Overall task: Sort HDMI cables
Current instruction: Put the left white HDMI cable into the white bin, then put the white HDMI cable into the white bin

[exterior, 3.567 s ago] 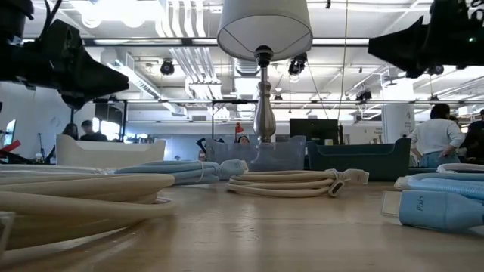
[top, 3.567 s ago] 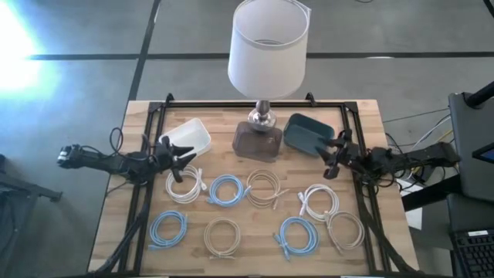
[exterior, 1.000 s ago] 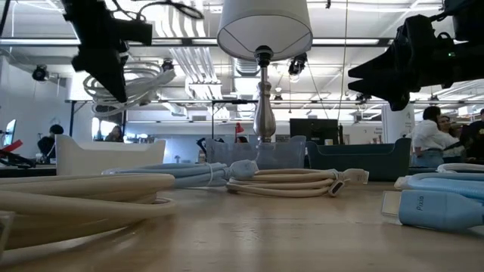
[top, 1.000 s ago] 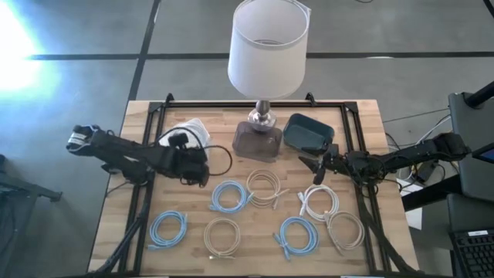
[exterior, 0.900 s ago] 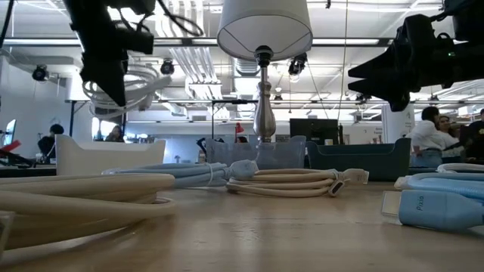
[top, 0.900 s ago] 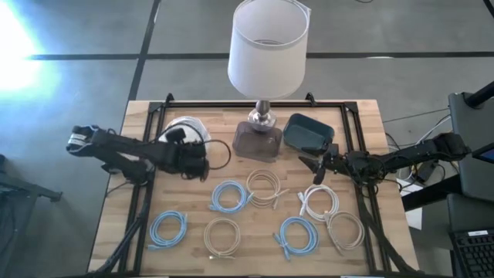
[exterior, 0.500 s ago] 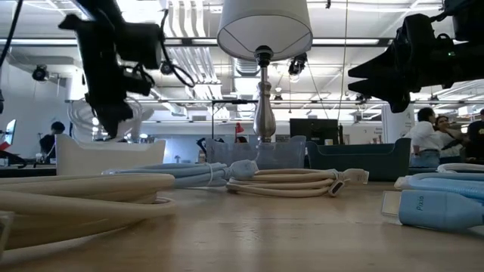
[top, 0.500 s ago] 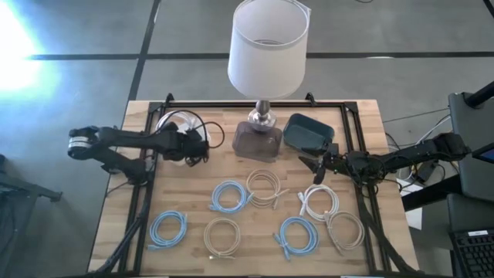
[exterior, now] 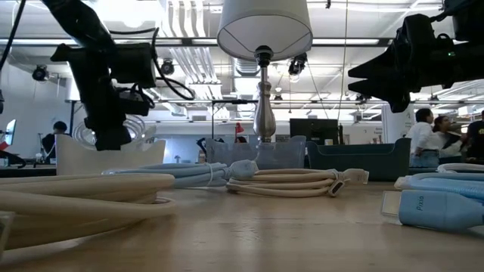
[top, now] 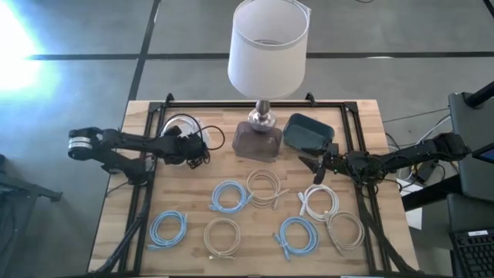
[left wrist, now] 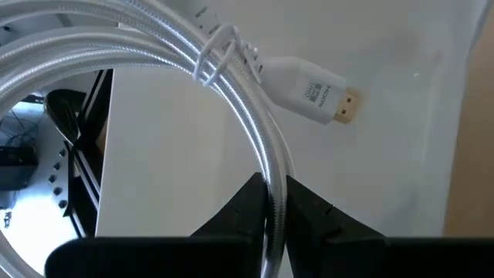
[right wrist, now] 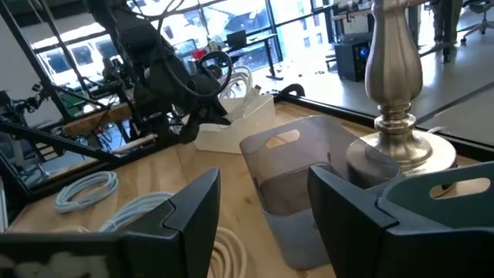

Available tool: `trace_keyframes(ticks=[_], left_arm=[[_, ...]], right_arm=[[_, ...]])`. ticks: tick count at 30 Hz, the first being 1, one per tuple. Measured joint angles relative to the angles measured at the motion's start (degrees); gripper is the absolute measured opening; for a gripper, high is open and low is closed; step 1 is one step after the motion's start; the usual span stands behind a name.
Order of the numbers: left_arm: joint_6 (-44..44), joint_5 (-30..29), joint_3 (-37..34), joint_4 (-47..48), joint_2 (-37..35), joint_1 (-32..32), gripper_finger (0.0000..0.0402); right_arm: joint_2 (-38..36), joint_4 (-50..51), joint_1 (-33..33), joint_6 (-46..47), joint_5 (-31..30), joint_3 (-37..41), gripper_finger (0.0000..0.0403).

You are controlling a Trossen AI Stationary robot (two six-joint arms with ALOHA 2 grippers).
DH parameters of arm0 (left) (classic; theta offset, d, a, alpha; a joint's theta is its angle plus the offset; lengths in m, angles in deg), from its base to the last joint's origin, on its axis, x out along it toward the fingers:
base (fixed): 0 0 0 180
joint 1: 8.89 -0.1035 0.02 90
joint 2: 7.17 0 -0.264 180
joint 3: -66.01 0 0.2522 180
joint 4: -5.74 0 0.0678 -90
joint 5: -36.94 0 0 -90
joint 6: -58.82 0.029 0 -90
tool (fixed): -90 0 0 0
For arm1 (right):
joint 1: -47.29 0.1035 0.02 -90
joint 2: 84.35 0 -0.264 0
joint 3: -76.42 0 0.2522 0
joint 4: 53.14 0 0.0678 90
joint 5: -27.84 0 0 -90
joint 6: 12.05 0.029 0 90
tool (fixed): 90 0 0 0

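My left gripper [top: 185, 141] is shut on a white HDMI cable coil [left wrist: 154, 54] over the white bin [top: 171, 123] at the table's far left; the low view shows the coil [exterior: 136, 123] at the bin's rim. My right gripper [top: 309, 164] hovers open, holding nothing, beyond a white coil [top: 319, 202]. Light blue coils [top: 229, 193] [top: 168, 228] [top: 297, 235] and beige coils [top: 264, 185] [top: 222, 235] [top: 345, 229] lie flat on the wood. My left gripper pinches several strands of the white coil's loop [left wrist: 272, 189] between its two fingers, near the plug [left wrist: 320, 93]. The fingers come from above, pointing down into the bin. The coil reaches out over the bin's white floor; whether it rests there I cannot tell.
A lamp [top: 268, 50] stands at the far middle, its base by a clear grey bin [top: 257, 143]. A dark teal bin [top: 309, 133] sits to its right. A black frame [top: 147, 193] runs along the table's edges. People move in the room behind.
My left gripper has carried the white coil from the table's left middle toward the far left edge, over the white bin, and lowered it to the bin's rim. The coil stays hanging in the hold.
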Motion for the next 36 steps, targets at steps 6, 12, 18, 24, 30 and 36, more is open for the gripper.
trace_keyframes(ticks=[6,12,18,24,30,36], left_arm=[[1.9,0.0,0.5,-0.8,0.0,-0.1,0.0044],[1.9,-0.2,0.6,-1.4,0.0,-0.2,0.0096],[0.6,-1.6,0.6,-1.5,0.0,-0.3,0.0151],[2.5,-1.5,3.6,-0.7,0.0,-0.3,0.0169],[2.6,-0.8,10.6,3.6,-0.1,-0.2,0.0168],[4.1,-0.8,16.0,3.9,-0.2,-0.2,0.0167]], right_arm=[[0.0,0.0,0.0,0.1,0.0,0.0,0.0192],[0.0,-0.1,0.0,0.1,0.0,0.0,0.0192],[0.0,-0.1,0.0,0.0,0.0,0.0,0.0192],[0.0,4.6,0.0,-5.3,3.0,-6.2,0.0192],[2.4,33.2,1.0,2.3,6.5,-20.2,0.0192],[13.7,58.7,5.4,18.1,10.0,-32.4,0.0192]])
